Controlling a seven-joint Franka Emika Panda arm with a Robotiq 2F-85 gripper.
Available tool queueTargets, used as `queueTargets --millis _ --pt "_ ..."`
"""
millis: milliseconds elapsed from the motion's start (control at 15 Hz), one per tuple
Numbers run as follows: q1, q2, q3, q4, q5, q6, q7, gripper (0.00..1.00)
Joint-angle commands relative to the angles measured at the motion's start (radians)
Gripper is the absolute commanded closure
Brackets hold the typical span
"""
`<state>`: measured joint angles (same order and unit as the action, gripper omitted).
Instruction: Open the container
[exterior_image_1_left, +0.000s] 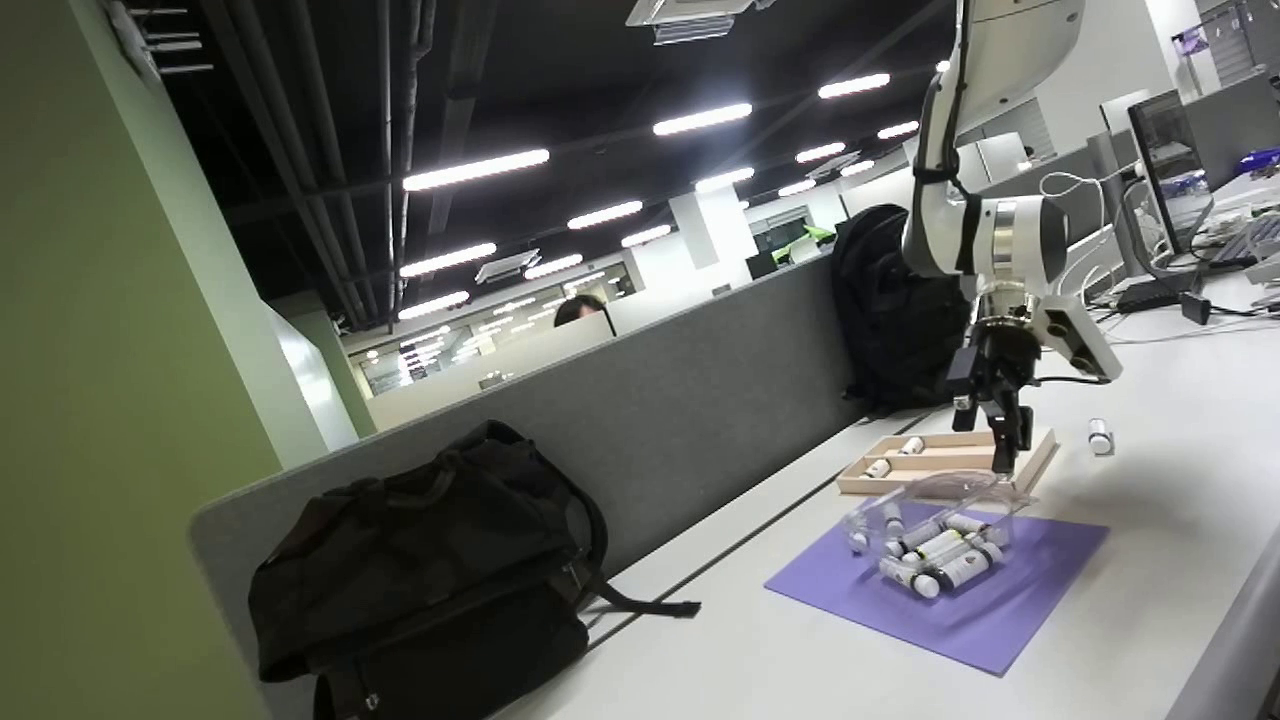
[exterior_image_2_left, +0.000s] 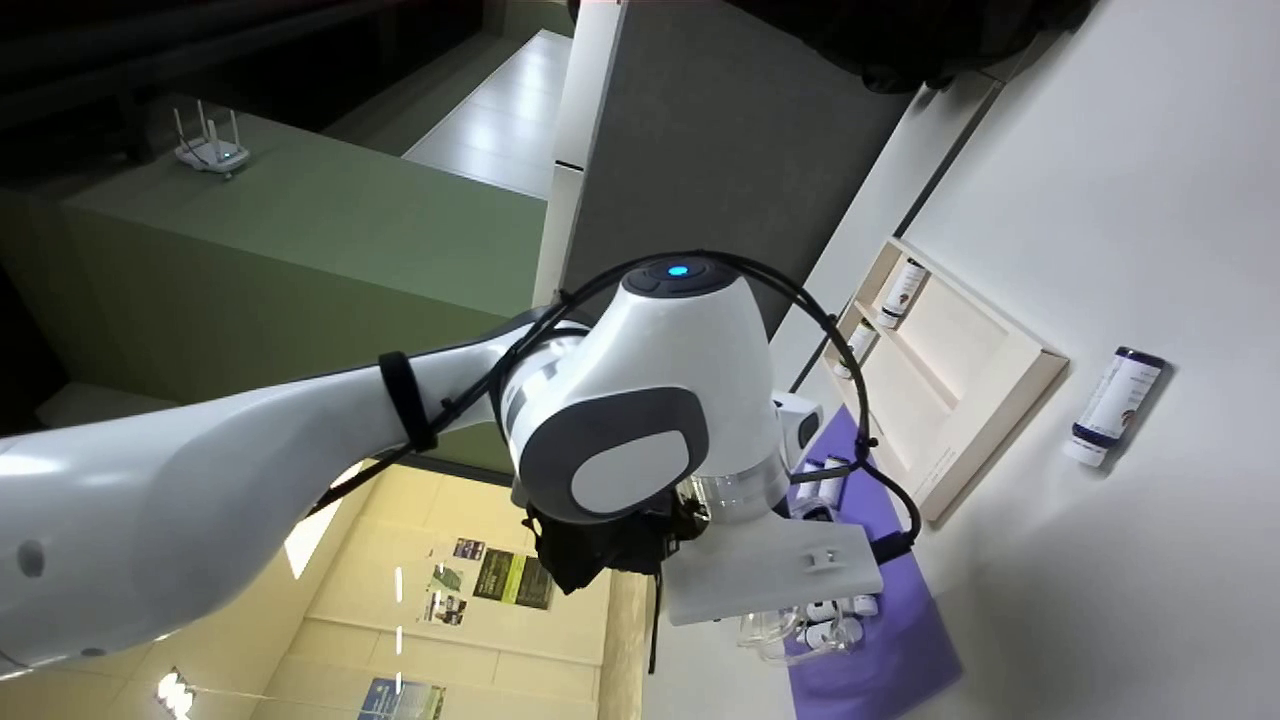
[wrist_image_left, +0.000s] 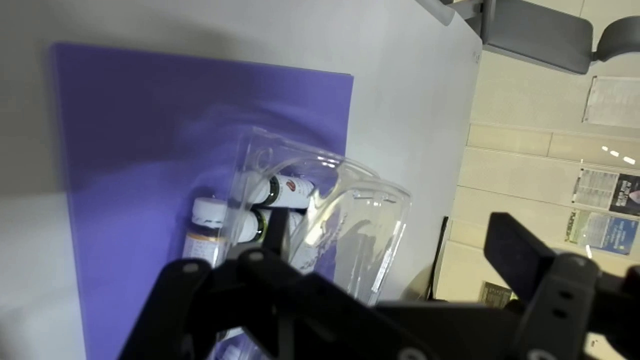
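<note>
White robot arm (exterior_image_2_left: 640, 400) is blocking a chunk of the desk (exterior_image_2_left: 1180, 220) in an exterior view. A grey divider (exterior_image_2_left: 700, 150) runs along one desk edge, and the open-topped tan box (exterior_image_2_left: 985, 430) sits near that edge, two bottles (exterior_image_2_left: 903, 292) lying in separate compartments. A loose bottle (exterior_image_2_left: 1115, 405) is further in. Purple mat (exterior_image_2_left: 880, 670) is just past the box toward the desk's far edge, some bottles (exterior_image_2_left: 830, 492) and clear plastic (exterior_image_2_left: 770, 628) peeking out past the arm.

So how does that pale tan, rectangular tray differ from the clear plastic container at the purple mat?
The pale tan, rectangular tray is opaque, while the clear plastic container is see-through. The tray has straight edges; the container shows curved ones. Two white-labelled bottles lie in separate compartments of the tray; several more bottles cluster at the container. Both have similar bottles with them.
</note>
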<state>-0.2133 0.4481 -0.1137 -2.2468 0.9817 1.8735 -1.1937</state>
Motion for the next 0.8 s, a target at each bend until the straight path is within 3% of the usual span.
queueTargets --millis 0,733 --pt "-0.016 -0.027 -0.006 0.004 0.001 -0.037 0.008 0.00" --pt "-0.044 -0.050 -0.014 0.020 0.138 -0.119 -0.057 0.00"
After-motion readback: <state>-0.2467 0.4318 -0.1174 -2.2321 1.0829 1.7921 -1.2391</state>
